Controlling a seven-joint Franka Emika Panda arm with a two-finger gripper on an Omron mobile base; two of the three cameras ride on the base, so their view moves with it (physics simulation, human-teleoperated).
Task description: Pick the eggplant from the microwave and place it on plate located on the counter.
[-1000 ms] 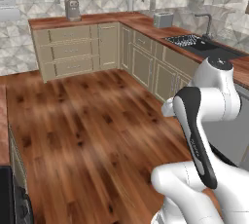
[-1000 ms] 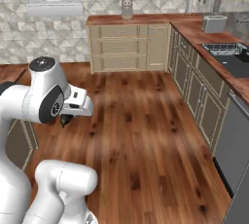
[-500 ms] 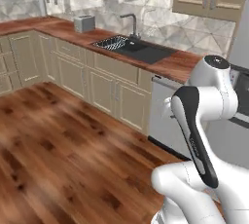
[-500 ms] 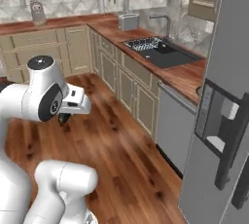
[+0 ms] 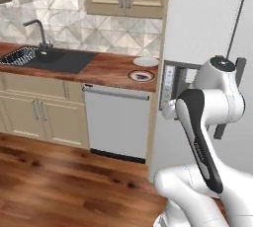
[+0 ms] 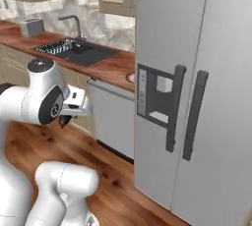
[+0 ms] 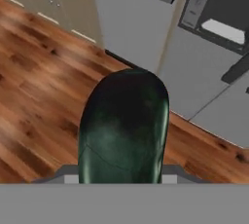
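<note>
The eggplant (image 7: 124,128), dark and glossy with a greenish sheen, sits right up against the hand camera, held in the gripper (image 6: 64,120); the jaws themselves are hidden behind it, so I take them as closed on it from the way it hangs there above the wooden floor (image 7: 39,86). In the right base view a small dark shape pokes down under the white hand, beside the arm's big shoulder joint. The arm is tucked in close to its body, well apart from the counter (image 5: 106,70). On that reddish-brown counter, near its right end beside the tall grey refrigerator (image 6: 197,72), lies the plate (image 5: 141,76) with the reddish-brown rim and dark marks in the middle, and just behind it a plain white dish (image 5: 146,61). A white dishwasher front (image 5: 117,122) stands below the plate. Further left along the counter is a dark sink (image 5: 59,59) with a curved tap (image 5: 35,26), and beige cabinets (image 5: 34,115) underneath.
</note>
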